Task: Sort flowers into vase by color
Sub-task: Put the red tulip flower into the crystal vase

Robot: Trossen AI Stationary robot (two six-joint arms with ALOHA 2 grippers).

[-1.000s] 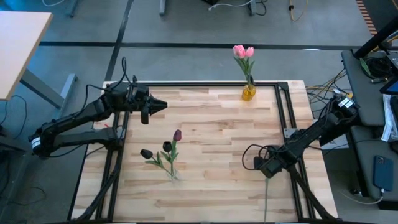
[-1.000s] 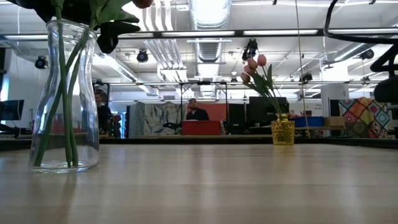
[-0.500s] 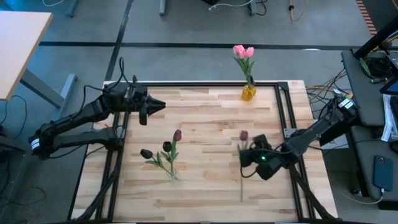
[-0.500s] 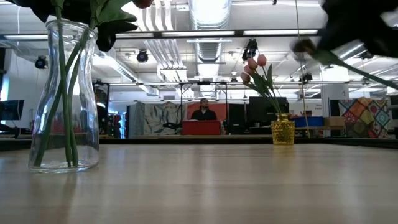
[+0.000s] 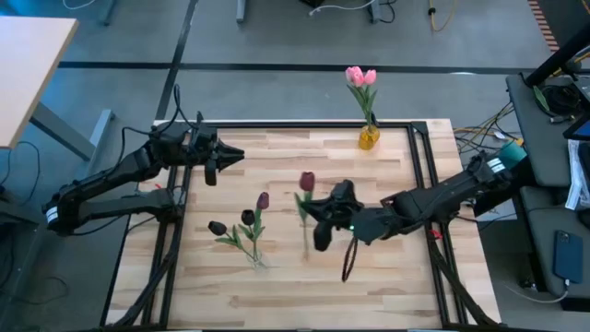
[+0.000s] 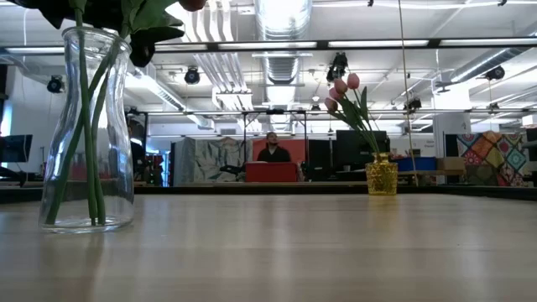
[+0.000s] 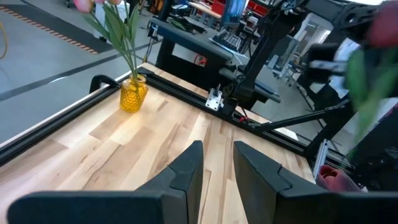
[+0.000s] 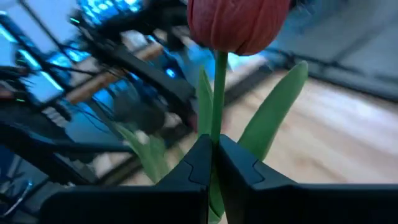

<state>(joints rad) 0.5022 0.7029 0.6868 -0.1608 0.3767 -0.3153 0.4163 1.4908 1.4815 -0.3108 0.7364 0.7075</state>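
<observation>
The right pincer (image 5: 321,224) grips a maroon tulip (image 5: 307,182) by its stem; next, carry it to the clear vase (image 6: 87,134) just beside. The left pincer (image 7: 216,165) waits, narrowly open.

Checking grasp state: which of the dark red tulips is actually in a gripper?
The maroon tulip mid-table, its stem clamped in the right gripper. The other dark tulips stand in the clear vase, untouched.

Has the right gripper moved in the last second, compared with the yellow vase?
Yes. In the high view the right gripper, shut on a dark red tulip, has swung from the table's right side toward its middle, below the yellow vase.
</observation>
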